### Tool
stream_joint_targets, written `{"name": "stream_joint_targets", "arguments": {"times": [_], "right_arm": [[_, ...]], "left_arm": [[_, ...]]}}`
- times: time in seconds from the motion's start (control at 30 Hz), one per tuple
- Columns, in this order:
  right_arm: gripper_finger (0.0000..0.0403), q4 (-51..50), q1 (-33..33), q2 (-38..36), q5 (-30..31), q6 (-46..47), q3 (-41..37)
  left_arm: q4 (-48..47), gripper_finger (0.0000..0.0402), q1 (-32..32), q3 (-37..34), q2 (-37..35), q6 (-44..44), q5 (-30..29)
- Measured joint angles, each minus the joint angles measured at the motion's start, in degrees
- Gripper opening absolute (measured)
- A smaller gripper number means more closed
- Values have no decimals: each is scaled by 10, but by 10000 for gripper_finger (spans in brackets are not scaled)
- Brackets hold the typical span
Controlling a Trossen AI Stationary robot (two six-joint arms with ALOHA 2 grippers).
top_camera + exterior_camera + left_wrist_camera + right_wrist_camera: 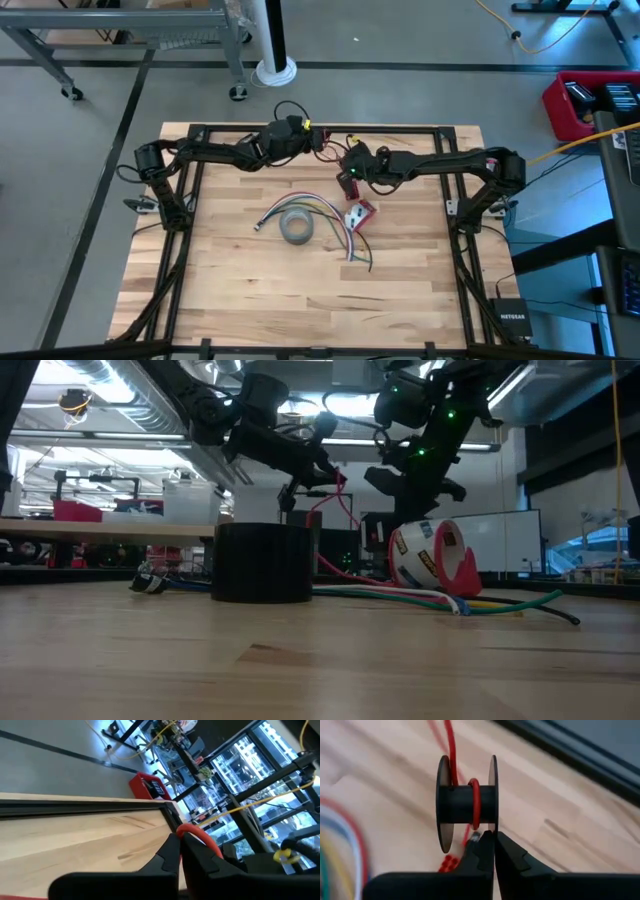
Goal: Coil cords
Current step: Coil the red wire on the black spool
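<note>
Right gripper [494,845] fills the foreground of its wrist view, fingers pressed together on one flange of a small black spool, pinching it right at the tips. Directly past those tips sits the rest of the spool [467,802], hub axis lying crosswise to the fingers, two flanges either side. One turn of red wire already loops the hub; the rest of the wire runs off from the spool away from the gripper toward the table's far side.

Left gripper [179,851] also closed, with a bend of red wire [197,836] showing just past its tips; looks like it holds the wire's other stretch, though the exact pinch point is hidden.

High view: both arms meet over the far middle of the table, left gripper [300,133] just beside right gripper [350,172], red wire [325,145] strung between them. Right arm is the nearer one to the spool.

Judgement: next wrap depends on the wire feeding square to the hub, between the flanges; any slant along the axis and it slips over a flange.

Lower on the table [250,300]: grey tape roll [296,228], a bundle of coloured cables [320,215] fanning past it, a red tape dispenser [360,212] touching the bundle. None engaged by either arm.
</note>
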Motion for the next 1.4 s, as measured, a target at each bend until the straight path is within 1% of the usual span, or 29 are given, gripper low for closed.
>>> {"name": "stream_joint_targets", "arguments": {"times": [0.07, 0.2, 0.37, 0.5, 0.57, 0.63, 0.8, 0.93, 1.03, 1.17, 1.27, 1.4], "right_arm": [[5, 0, 0, 0, 13, 17, 0], [5, 0, 0, 0, 13, 31, 0], [5, -14, 0, 0, 13, 32, 0], [5, -19, 0, 0, 13, 33, 1], [5, -18, 0, 0, 14, 33, 1], [5, -18, 0, 0, 18, 33, 1], [5, 13, 0, 0, 42, 34, 1], [5, 46, 0, 0, 63, 54, 1], [5, 50, -2, 0, 78, 76, 1], [5, 8, -16, -1, 106, 119, 1], [5, -1, -33, -1, 109, 136, 1], [5, 27, -46, -1, 102, 137, 1]], "left_arm": [[1, 0, -2, 0, 0, 2, 0], [-2, 0, 1, 0, 0, 32, 1], [-7, 0, 30, 0, 0, 60, -1], [-8, 0, 58, 0, 0, 56, -2], [-7, 0, 66, 0, 0, 56, 11], [-4, 0, 71, 0, 0, 47, 37], [4, 0, 68, 0, 0, 17, 80], [31, 0, 59, 0, 0, 0, 110], [48, 0, 53, 0, 0, 0, 121], [39, 0, 54, 0, -13, 2, 126], [44, 0, 52, 0, -24, 9, 126], [43, 0, 40, 0, -30, 15, 126]]}}
